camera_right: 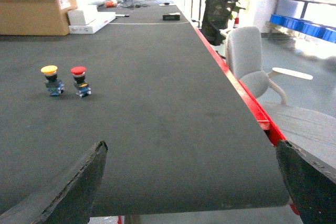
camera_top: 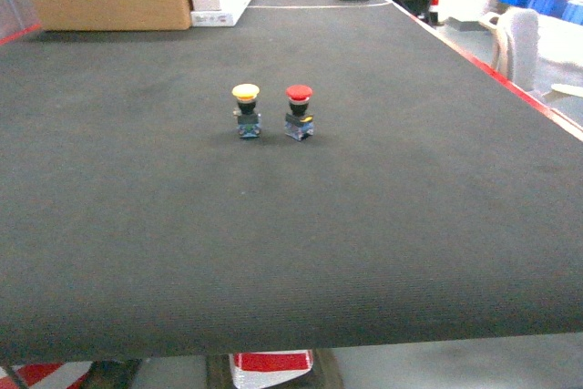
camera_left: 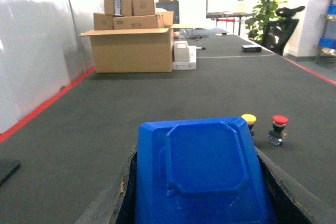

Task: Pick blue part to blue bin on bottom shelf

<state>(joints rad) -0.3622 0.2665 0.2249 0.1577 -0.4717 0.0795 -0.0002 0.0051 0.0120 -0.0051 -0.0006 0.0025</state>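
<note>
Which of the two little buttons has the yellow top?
The yellow-capped push button is the one on the left in the head view. Its twin beside it, the red-capped push button, looks the same except for its red top.

The surface (camera_top: 383, 225) wears a dark matt mat with a fine ribbed weave, edged by a glossy red strip (camera_right: 231, 82). On it, the yellow-capped button (camera_top: 246, 108) and the red-capped button (camera_top: 299, 110) beside it look like smooth plastic with a slight sheen. In the left wrist view, the blue part (camera_left: 202, 174) is smooth, faintly grained plastic, held between the left pincer's (camera_left: 202, 192) rough, worn black pads. Behind the buttons, the cardboard box (camera_left: 134, 48) is plain matt brown paperboard.
</note>
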